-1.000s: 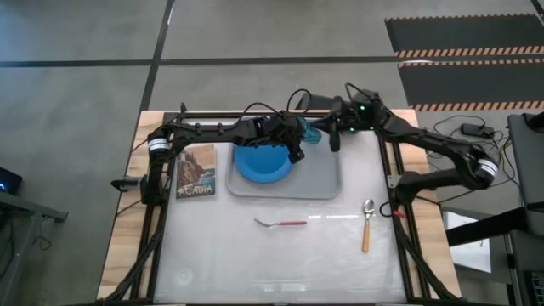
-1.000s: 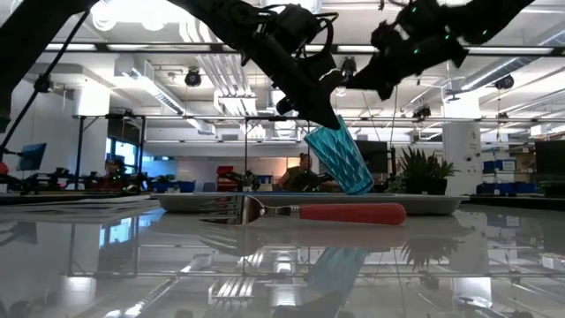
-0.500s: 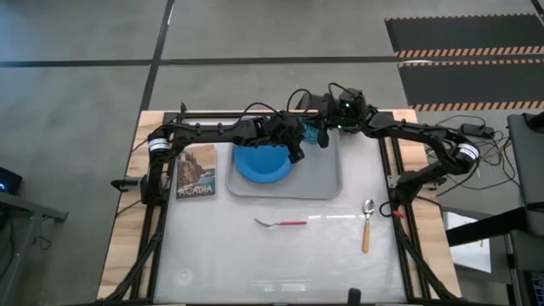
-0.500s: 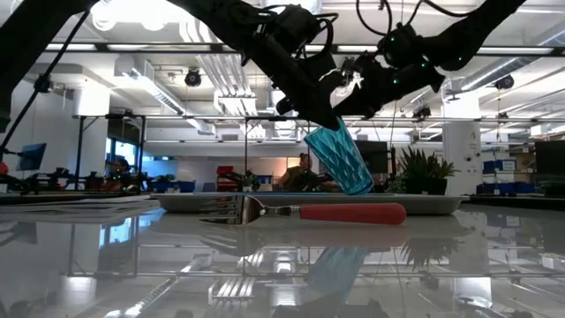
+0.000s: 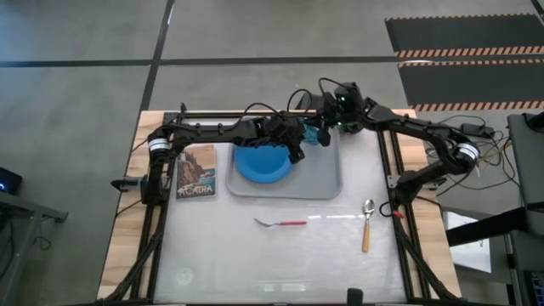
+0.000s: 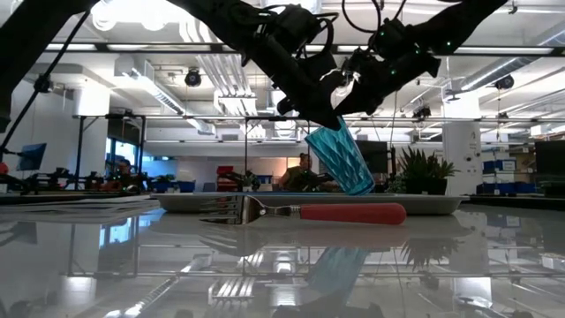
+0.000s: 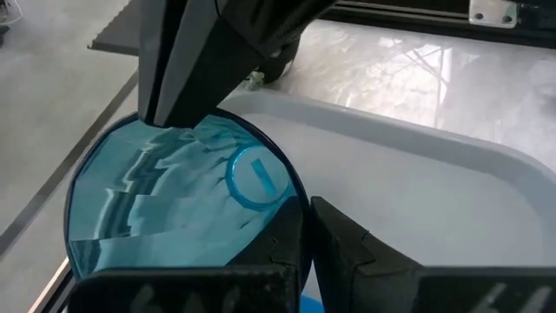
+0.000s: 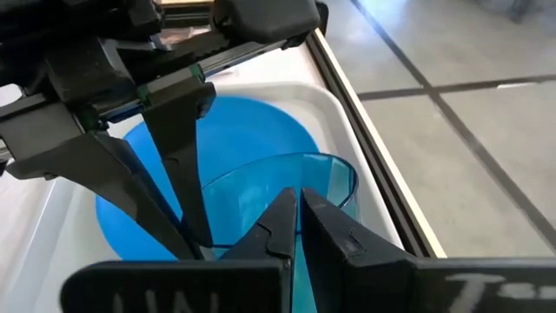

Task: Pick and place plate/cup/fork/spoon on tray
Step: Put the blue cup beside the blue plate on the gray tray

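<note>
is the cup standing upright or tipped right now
Tipped. In the low view the cup leans, its rim end up, held by the left gripper over the tray.

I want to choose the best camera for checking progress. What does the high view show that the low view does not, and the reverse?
Only the high view shows the round bright blue plate lying in the light grey rectangular tray, the orange-handled spoon and the ACADIA picture card.

Only the low view shows the translucent teal cup tilted, its base above the tray rim, and the room behind.

Both show the pink-handled fork on the table, and the left gripper and right gripper meeting at the cup.
</note>
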You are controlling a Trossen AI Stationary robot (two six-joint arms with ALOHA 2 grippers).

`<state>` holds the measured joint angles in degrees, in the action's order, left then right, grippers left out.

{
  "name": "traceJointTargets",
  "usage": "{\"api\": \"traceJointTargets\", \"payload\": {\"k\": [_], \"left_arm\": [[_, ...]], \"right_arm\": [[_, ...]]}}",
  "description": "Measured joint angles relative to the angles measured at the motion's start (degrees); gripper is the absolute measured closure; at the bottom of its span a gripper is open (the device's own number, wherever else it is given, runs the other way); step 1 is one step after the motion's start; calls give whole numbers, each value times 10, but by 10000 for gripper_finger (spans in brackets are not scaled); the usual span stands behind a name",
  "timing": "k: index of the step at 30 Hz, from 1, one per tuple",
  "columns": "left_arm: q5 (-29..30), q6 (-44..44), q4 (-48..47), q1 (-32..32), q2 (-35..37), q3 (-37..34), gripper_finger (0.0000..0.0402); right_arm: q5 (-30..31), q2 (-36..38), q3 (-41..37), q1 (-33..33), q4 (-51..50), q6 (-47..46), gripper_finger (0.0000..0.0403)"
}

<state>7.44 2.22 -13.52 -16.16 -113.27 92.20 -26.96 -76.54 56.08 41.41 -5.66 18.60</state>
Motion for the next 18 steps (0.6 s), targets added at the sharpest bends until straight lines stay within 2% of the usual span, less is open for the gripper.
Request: {"api": "traceJointTargets", "payload": {"k": [6, 18], "left_arm": [[-1, 0, 2, 0, 0, 0, 397], [1, -2, 23, 0, 1, 0, 349]], "right_arm": [[1, -3, 10, 0, -26, 1, 394], [0, -2, 9, -2, -47, 9, 394]]}}
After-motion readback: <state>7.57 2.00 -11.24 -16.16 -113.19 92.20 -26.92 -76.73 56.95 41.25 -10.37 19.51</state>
